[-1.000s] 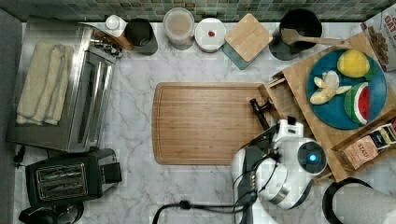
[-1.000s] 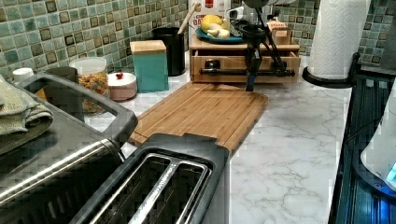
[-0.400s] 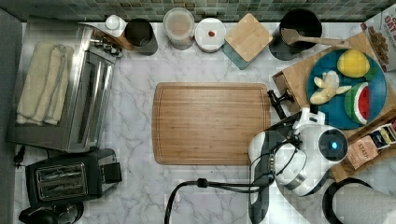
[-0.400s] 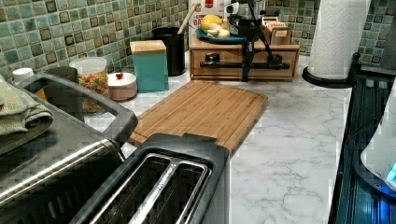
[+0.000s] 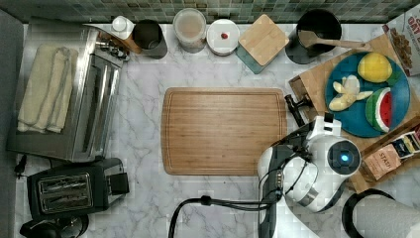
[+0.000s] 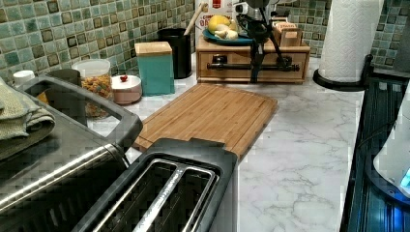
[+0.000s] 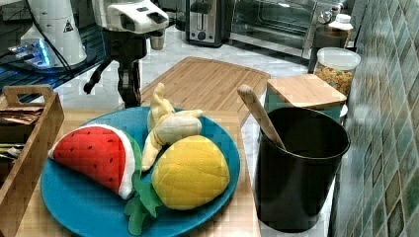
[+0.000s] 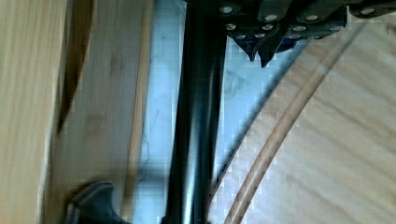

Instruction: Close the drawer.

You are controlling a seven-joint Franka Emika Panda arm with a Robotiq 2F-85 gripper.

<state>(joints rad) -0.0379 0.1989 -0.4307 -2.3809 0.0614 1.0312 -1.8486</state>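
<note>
- Where the left view looked across the counter, found the drawer (image 6: pixel 237 59) sitting inside its wooden cabinet (image 6: pixel 304 60) beneath the blue plate (image 6: pixel 237 40), front seemingly level with the frame.
- Noted there the gripper (image 6: pixel 255 75) hanging straight down in front of the black bar handle (image 6: pixel 290 66), near the bar's middle.
- In the top view, made out the handle close against the cabinet's edge, just off the top view's right end of the cutting board (image 5: pixel 225 131).
- Saw no slatted tray jutting out over the marble, and the arm (image 5: pixel 317 168) hunched above that spot.
- From the right view, picked out the gripper upright beyond the plate's far rim, with the cutting board behind it.
- In the wrist view, found the fingertips (image 8: pixel 252 46) drawn together with nothing between them, just beside the handle.
- Could not tell whether touching the bar or a shade apart.
- Spotted a thin dark slit between two wood faces next to the handle; could not say whether a leftover gap or merely the cabinet's seam.
- Judged the closing done or all but done: at most a last nudge left, then drawing the gripper away.
</note>
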